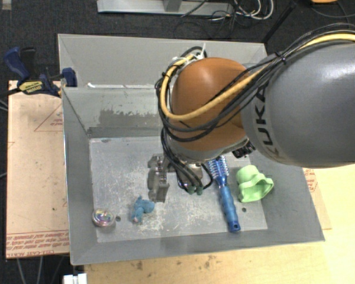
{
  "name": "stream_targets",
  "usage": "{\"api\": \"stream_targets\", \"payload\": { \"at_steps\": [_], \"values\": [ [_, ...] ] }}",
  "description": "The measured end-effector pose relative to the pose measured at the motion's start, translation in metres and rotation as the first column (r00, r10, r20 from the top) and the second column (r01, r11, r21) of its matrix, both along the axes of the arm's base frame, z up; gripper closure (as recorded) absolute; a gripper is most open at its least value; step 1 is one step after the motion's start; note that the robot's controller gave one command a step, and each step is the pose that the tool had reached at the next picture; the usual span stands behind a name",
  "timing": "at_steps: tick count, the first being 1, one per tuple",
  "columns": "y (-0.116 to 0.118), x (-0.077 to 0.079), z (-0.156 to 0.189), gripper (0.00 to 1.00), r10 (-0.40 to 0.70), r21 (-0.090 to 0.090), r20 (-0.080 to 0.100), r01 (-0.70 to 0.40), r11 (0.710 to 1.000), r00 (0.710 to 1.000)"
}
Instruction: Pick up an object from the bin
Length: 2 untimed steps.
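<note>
**A:** Which step is in hand?

**B:** It is judged to be the approach, with no grasp made yet. The end effector [159,195] is set low over the floor of the bin [118,164], a little toward 8 o'clock from centre. Nothing is seen held in it.

**A:** Is it wide or narrow?

**B:** That cannot be told, as the view from above is too cluttered by the wrist.

**A:** Where is the target?

**B:** None is named. The nearest thing is a small light-blue piece [142,209], just beside the end effector at its 7 o'clock and lying loose on the floor. Whether it is touched cannot be told.

**A:** What else is in there?

**B:** A small round silvery piece [102,218] is further out at 8 o'clock, near the bin's corner. A blue brush [227,201] lies at 3 to 4 o'clock with its handle pointed toward 5. A light green plastic piece [252,183] is beyond it at 3 o'clock. The green piece and the brush are close together.

**A:** What is the arm's pose?

**B:** It is brought in from 2 o'clock, with the wrist pointed steeply down. The orange cover [208,102] is over the bin's middle, and cables [183,120] are looped round it.

**A:** What does the next move call for?

**B:** If the light-blue piece is taken, a short shift toward 7 o'clock is needed. The end effector has to be centred over it before it is closed. The piece is small and lumpy, so a slip-out is judged the main risk.
</note>
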<state>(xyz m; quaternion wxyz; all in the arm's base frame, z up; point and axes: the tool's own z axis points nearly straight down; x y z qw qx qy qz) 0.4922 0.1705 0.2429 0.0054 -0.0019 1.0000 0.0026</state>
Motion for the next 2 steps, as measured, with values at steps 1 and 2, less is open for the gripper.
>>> {"api": "stream_targets", "payload": {
  "at_steps": [1,2],
  "values": [
    [0.019,0.059,0.104,1.0,0.036,-0.001,0.004,-0.036,0.999,0.999],
    [0.085,0.057,0.0,1.0,0.179,-0.004,-0.016,-0.179,0.984,0.984]
  ]
}}
